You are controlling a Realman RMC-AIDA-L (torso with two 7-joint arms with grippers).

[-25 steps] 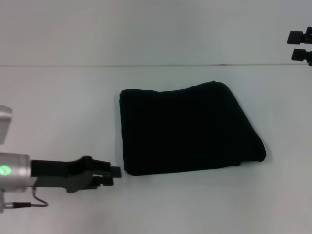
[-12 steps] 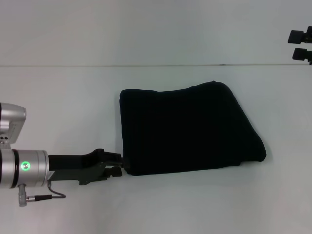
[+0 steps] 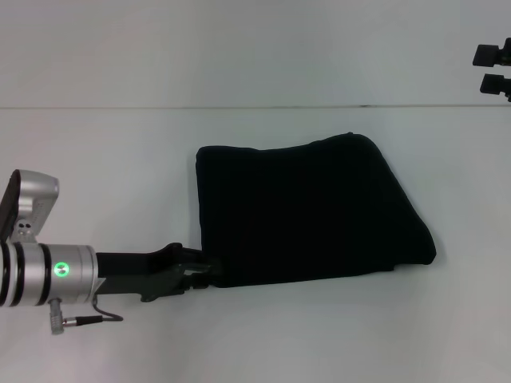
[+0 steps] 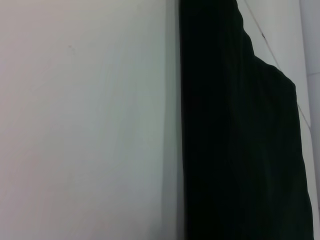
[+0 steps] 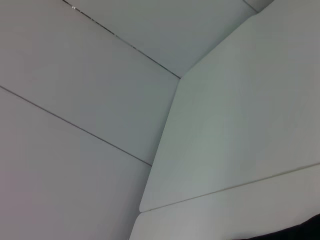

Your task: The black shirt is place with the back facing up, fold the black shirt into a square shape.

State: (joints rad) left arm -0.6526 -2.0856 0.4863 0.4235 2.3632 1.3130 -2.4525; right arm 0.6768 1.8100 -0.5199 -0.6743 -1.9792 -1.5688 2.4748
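The black shirt (image 3: 307, 209) lies folded into a rough rectangle in the middle of the white table (image 3: 104, 159); no lettering shows. My left gripper (image 3: 209, 271) is low over the table at the shirt's near left corner, its tip touching the fabric edge. The left wrist view shows the shirt's straight edge (image 4: 240, 150) against the table. My right gripper (image 3: 479, 69) is raised at the far right, well away from the shirt, with its two fingers apart and nothing between them. A dark sliver of the shirt (image 5: 300, 232) shows in the right wrist view.
A seam in the table runs across the back, with more of the table behind it. White table surface lies to the left, right and front of the shirt.
My left arm has slid to the right along the table until its gripper tip reached the shirt's near left corner. The shirt and the right arm have not moved.
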